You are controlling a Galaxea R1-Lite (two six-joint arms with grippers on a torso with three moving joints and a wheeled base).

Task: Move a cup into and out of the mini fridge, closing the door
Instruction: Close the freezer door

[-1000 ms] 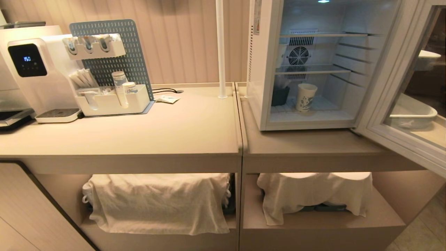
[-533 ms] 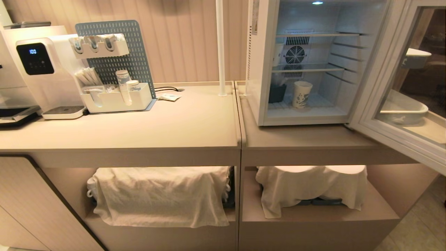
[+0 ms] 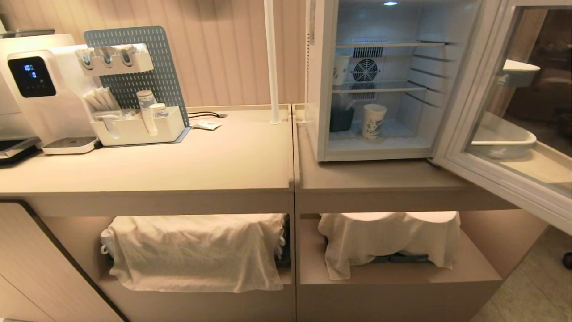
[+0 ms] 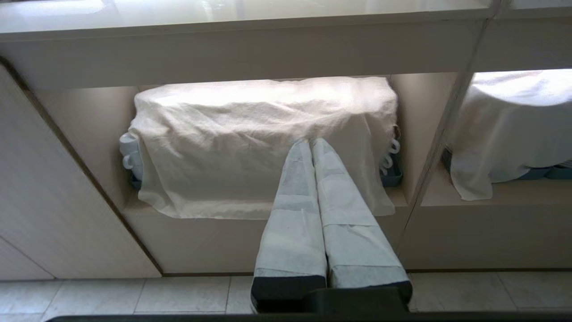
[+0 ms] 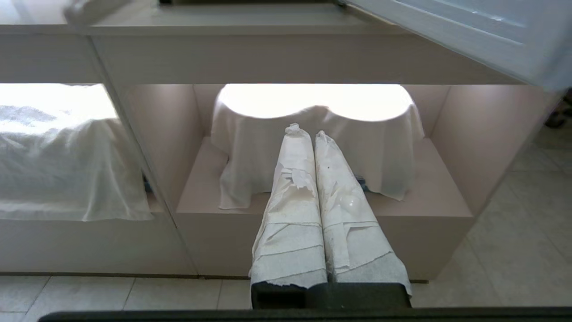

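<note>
beige counter along panelled wall | mini fridge far right, door swung wide | cup upright on fridge floor | left gripper, right gripper low, clenched, empty

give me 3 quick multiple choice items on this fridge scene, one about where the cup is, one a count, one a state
1. Where does the cup stand?
A. on the counter by the coffee machine
B. on the floor of the mini fridge
C. on the fridge's top shelf

2. How many cloth-covered piles sit under the counter?
A. one
B. two
C. four

3. How is the door?
A. shut
B. swung wide open
C. taken off

Key: 1 B, the cup stands on the fridge's floor beside a dark container. 2 B, one white cloth is in the left bay and another cloth in the right. 3 B, the door stands out to the right and the inside shows.
</note>
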